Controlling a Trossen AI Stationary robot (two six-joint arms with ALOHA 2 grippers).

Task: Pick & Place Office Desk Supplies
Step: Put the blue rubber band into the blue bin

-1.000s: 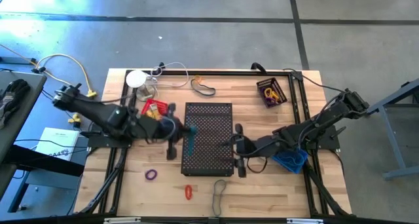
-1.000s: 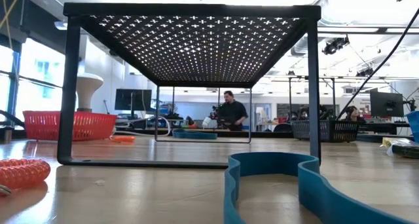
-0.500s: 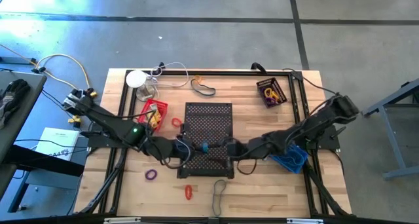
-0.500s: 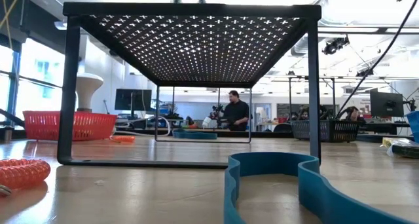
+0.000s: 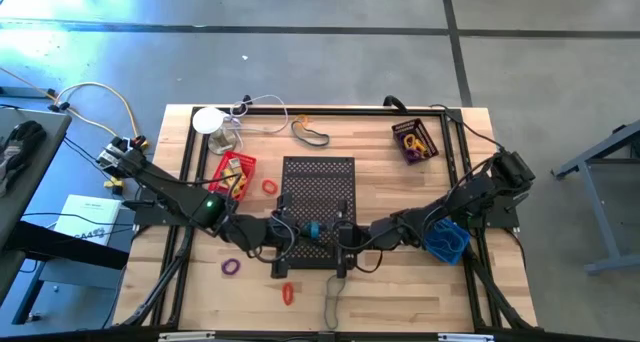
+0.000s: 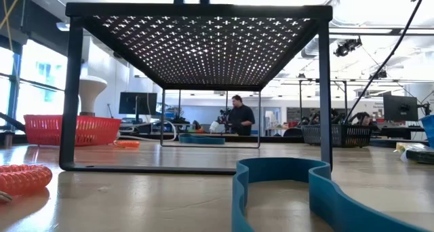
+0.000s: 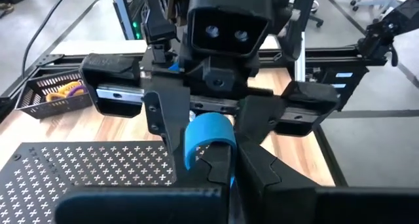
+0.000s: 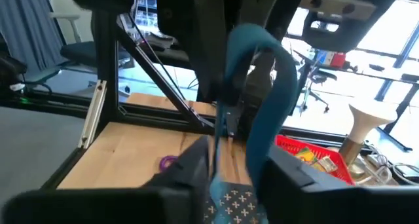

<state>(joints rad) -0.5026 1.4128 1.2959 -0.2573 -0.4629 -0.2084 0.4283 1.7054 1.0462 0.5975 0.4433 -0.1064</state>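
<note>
A blue band (image 5: 314,228) hangs in the air over the near part of the black perforated stand (image 5: 318,187). My left gripper (image 5: 298,229) comes from the left and is shut on it. My right gripper (image 5: 340,238) faces it from the right, open, with a finger on either side of the band's loop (image 7: 206,133) and touching nothing that I can see. In the right wrist view the band (image 8: 265,80) arches up between my fingers. On the table lie a purple loop (image 5: 231,267), two red loops (image 5: 288,293) (image 5: 268,186) and a dull band (image 5: 333,290). My left gripper pinches the blue band between its two fingers near the loop's upper end (image 7: 229,177), coming level from the table's left. The band is lifted clear above the stand's top, and its loop hangs down below the fingertips (image 7: 219,160).
A red basket (image 5: 233,172) holds yellow pieces left of the stand. A dark tray (image 5: 413,140) with purple and yellow items sits far right, and a blue basket (image 5: 445,240) lies under the right arm. Another band (image 5: 312,134) and a white disc with cords (image 5: 207,120) lie at the far edge.
My left gripper has carried the blue band from the stand's left side rightward and toward the near edge. My right gripper has moved left across the stand to meet it. Both now face each other over the stand's near part, with the band between them.
</note>
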